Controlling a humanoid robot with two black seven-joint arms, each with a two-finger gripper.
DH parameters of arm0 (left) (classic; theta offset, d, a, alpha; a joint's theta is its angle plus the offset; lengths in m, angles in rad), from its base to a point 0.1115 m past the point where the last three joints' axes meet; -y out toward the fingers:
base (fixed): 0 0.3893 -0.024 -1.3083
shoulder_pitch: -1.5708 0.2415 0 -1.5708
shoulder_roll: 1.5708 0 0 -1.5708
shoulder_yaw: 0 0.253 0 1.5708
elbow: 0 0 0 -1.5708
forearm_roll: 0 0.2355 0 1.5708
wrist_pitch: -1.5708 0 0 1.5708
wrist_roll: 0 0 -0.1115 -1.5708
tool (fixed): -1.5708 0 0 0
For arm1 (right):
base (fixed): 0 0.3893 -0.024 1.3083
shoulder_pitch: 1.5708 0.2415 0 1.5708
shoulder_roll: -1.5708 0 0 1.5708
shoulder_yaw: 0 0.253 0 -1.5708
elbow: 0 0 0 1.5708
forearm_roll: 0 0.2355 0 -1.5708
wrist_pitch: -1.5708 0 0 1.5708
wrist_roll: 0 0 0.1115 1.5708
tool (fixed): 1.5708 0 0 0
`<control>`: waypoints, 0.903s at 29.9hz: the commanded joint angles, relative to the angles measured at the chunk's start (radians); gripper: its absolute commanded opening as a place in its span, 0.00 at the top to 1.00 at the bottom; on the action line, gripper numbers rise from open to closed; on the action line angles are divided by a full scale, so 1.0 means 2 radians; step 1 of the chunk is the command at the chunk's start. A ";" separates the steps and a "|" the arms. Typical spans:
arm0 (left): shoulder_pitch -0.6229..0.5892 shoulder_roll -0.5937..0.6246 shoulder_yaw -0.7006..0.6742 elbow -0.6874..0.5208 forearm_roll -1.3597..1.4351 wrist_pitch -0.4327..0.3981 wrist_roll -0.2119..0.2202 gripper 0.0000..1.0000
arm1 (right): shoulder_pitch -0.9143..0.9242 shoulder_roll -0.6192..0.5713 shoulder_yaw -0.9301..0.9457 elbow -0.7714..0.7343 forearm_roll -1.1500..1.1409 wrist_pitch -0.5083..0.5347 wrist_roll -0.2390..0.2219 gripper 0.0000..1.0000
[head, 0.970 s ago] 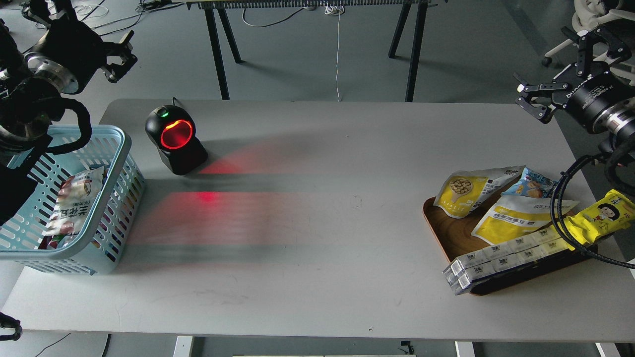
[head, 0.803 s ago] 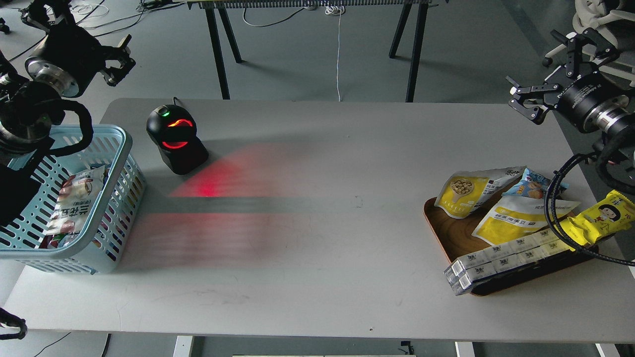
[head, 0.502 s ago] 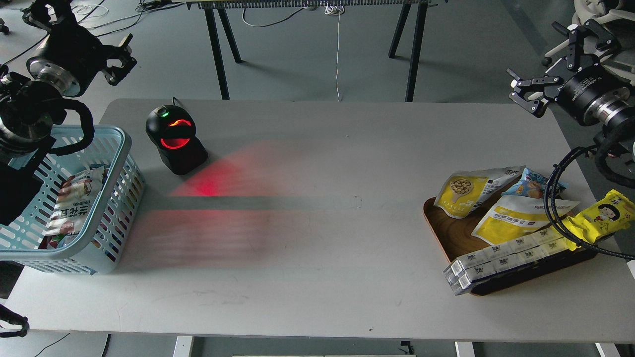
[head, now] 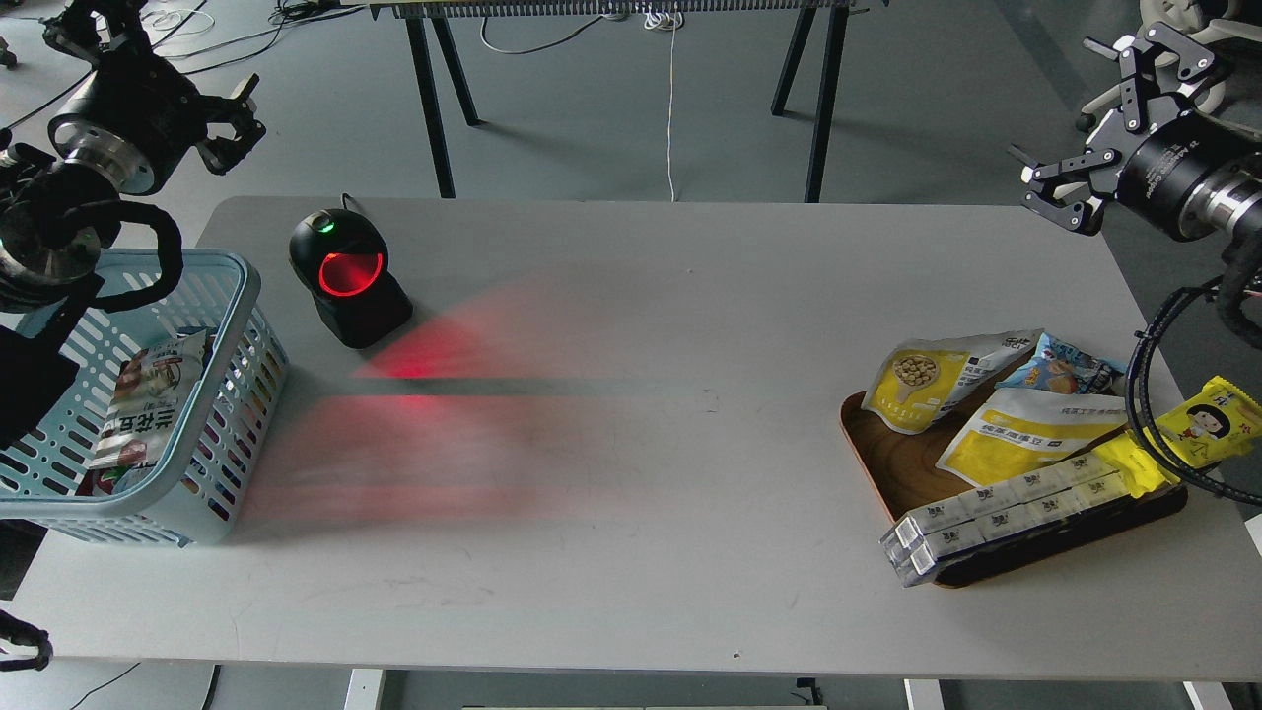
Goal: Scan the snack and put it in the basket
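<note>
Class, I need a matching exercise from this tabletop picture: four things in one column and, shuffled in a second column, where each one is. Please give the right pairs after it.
Things
1. snack
2. basket
3. scanner
4. right gripper

Places
A. at the table's left edge, with packets inside
B. in the air above the table's far right corner, empty
C. leaning on the far-left rim of the wooden tray
D. standing on the table just right of the basket, glowing red

Pairs: 1-C, 2-A, 3-D, 4-B

Left gripper (head: 229, 133) raised at far left, right gripper (head: 1089, 128) raised (fingers spread wide)
</note>
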 commanded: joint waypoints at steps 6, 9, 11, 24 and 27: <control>0.002 -0.001 0.000 -0.001 0.000 -0.004 0.000 0.00 | 0.108 -0.139 -0.074 0.073 0.036 -0.034 -0.034 0.02; 0.002 0.000 0.000 -0.001 0.000 -0.003 0.001 0.00 | 0.153 -0.151 -0.106 0.070 0.085 -0.040 -0.033 0.02; 0.001 0.000 0.000 -0.001 0.001 -0.002 0.001 0.00 | 0.163 -0.161 -0.106 0.072 0.092 -0.051 -0.026 0.02; 0.001 0.019 0.000 -0.008 0.001 0.000 0.002 0.00 | 0.189 -0.167 -0.091 0.073 0.092 -0.116 0.046 0.02; 0.002 0.024 0.000 -0.008 0.001 -0.001 0.003 0.00 | 0.212 -0.166 -0.104 0.073 0.087 -0.116 0.046 0.02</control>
